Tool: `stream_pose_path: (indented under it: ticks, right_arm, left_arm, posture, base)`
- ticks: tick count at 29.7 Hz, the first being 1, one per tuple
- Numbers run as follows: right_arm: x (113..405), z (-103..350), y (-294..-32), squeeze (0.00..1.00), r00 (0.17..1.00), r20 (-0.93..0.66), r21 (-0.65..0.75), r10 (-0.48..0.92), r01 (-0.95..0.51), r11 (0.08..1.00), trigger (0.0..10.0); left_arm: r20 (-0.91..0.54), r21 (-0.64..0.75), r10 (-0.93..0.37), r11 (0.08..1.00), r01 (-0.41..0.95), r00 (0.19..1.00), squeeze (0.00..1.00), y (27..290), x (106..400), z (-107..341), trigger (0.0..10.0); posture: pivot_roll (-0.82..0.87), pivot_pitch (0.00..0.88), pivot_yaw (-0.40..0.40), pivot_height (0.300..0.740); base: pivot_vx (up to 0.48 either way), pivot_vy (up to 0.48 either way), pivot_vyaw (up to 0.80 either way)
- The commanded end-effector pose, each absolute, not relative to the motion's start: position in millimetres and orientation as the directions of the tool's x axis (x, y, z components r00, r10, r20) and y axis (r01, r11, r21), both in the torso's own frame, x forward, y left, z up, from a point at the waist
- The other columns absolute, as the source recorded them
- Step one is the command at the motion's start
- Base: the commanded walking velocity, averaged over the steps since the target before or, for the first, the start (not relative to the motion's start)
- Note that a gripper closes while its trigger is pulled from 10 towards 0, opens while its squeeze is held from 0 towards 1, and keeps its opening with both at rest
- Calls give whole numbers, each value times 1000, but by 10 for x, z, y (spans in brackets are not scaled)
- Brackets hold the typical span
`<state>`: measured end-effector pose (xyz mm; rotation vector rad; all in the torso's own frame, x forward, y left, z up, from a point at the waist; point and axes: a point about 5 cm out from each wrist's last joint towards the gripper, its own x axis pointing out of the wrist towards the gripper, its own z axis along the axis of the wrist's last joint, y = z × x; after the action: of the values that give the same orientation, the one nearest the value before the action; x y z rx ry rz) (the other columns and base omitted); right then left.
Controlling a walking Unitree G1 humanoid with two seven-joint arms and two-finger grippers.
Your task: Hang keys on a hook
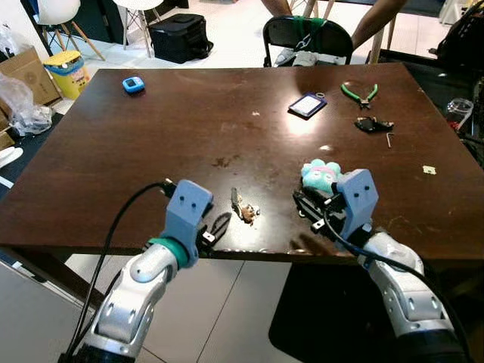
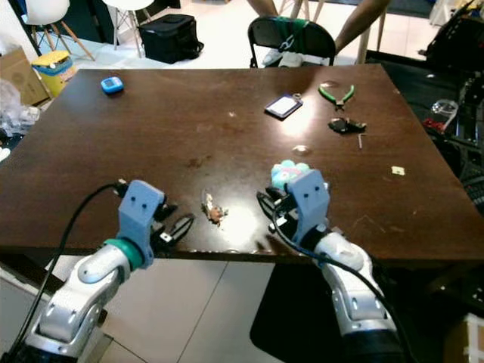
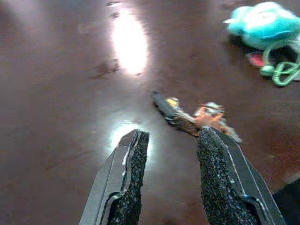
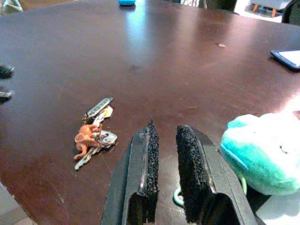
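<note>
Both my arms reach low over the dark table [image 1: 189, 113] — left gripper [image 1: 220, 226] parted beside keys [image 1: 243, 206], right gripper [image 1: 308, 208] narrow by teal plush [image 1: 319, 175].

There was one brown tabletop [image 1: 189, 128]. On it lay one bunch of keys [image 1: 243, 206], one turquoise plush toy [image 1: 321, 175], one blue small device [image 1: 133, 84], one card holder [image 1: 307, 104], one pair of green-handled pliers [image 1: 359, 93] and one small black object [image 1: 373, 125]. Behind the tabletop stood one black folding chair [image 1: 306, 39], one black bag [image 1: 179, 36] and one yellow bin [image 1: 66, 72]. Two grippers were there, left gripper [image 1: 219, 226] and right gripper [image 1: 306, 206], each having two black fingers [image 3: 129, 183].
</note>
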<state>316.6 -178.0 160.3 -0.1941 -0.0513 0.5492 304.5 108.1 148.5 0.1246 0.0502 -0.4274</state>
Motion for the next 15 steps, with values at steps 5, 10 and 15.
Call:
stream_pose_path:
  ticks: [5, 10, 15]
  right_arm:
    - [3199, 1435, -1551, 0, 783, -92, -195, 615, -620, 760, 10000]
    - [3235, 1324, -1437, 0, 740, -146, -193, 656, -672, 715, 10000]
    - [3245, 1254, -1367, 0, 717, -172, -178, 676, -697, 694, 10000]
  left_arm:
    - [-83, 115, -339, 931, 347, 937, 0, 1164, 3088, 1448, 10000]
    - [-82, 117, -322, 937, 330, 943, 0, 1167, 3086, 1439, 10000]
    - [-80, 119, -316, 939, 323, 945, 0, 1156, 3096, 1429, 10000]
  posture:
    - [-126, 106, 154, 740]
    - [-115, 121, 143, 740]
    - [-102, 126, 142, 740]
  base:
    - [0, 0, 0]
    - [0, 0, 0]
    - [0, 0, 0]
